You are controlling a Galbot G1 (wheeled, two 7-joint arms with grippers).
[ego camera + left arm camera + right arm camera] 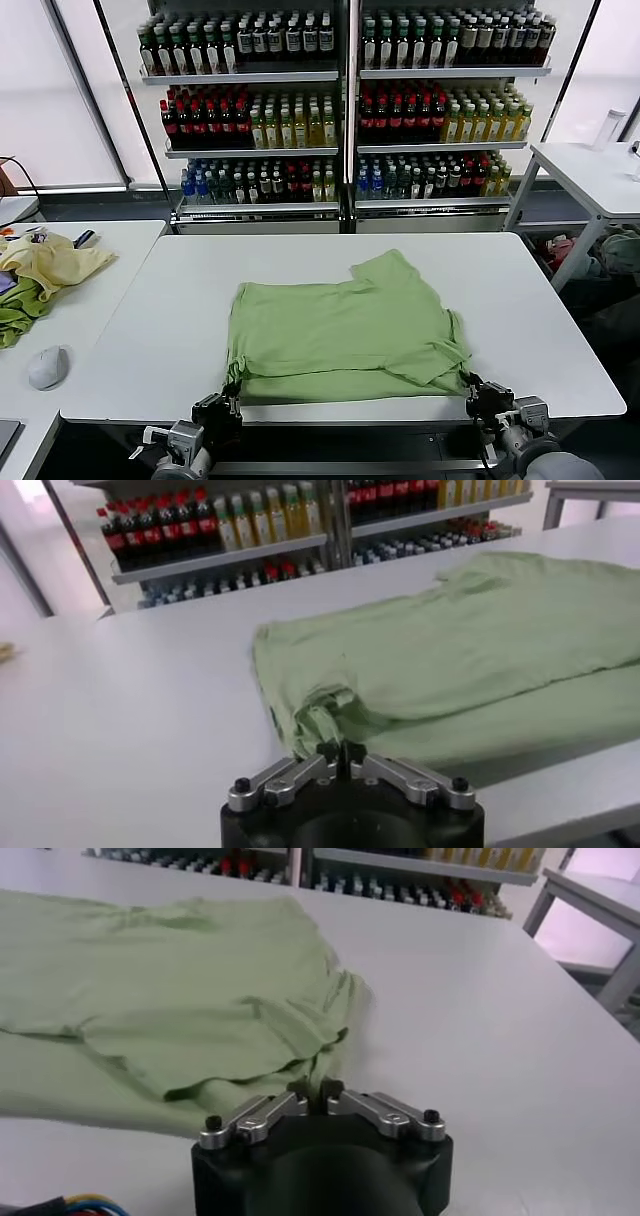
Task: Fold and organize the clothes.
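The light green shirt lies folded flat in the middle of the white table, one sleeve turned up at the far side. My left gripper sits at the table's near edge, fingertips slightly apart on the bunched near-left corner of the shirt. My right gripper is at the near-right corner; in the right wrist view its fingertips stand a small gap apart, with the shirt's hem reaching up to them.
A second table on the left carries a pale yellow garment, a darker green cloth and a mouse. Bottle shelves stand behind, and another white table is at the far right.
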